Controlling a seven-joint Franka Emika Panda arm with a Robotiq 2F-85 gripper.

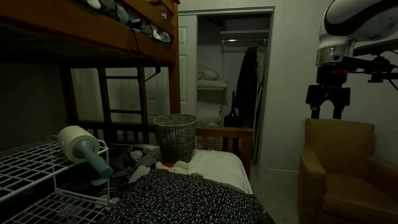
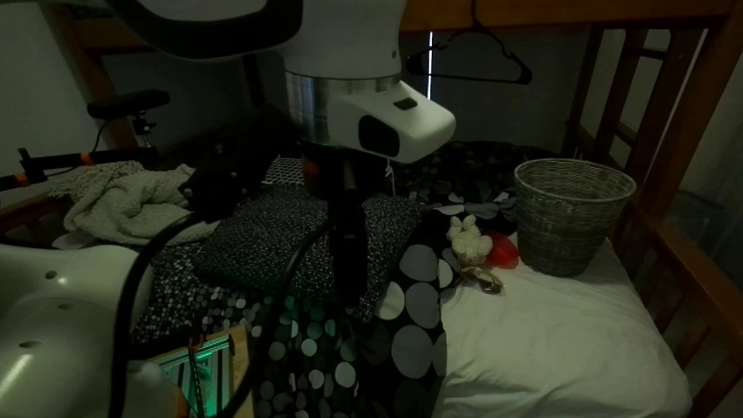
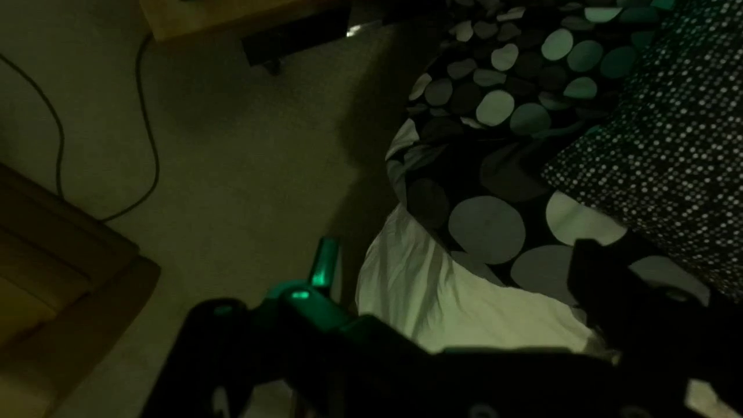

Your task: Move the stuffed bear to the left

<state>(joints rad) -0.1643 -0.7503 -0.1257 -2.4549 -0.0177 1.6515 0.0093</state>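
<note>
The stuffed bear (image 2: 470, 241), small and cream-white, lies on the bed where the dark dotted cover meets the white sheet. A red object (image 2: 502, 249) lies right beside it, between it and the mesh bin (image 2: 569, 226). In an exterior view the bear (image 1: 178, 168) is partly hidden behind the dotted pillow. My gripper (image 1: 326, 115) hangs fingers down, high and well apart from the bear. Its fingers are spread with nothing between them, as the wrist view also shows at the gripper (image 3: 457, 247). In the wrist view the bear cannot be made out clearly.
The dotted pillow (image 2: 261, 249) lies on the bed near a cream blanket (image 2: 127, 203). A white wire rack (image 1: 28, 165) holds a white roll (image 1: 74, 140). A yellow armchair (image 1: 339, 133) stands beside the bed. A wooden bed rail (image 2: 691, 290) edges the white sheet.
</note>
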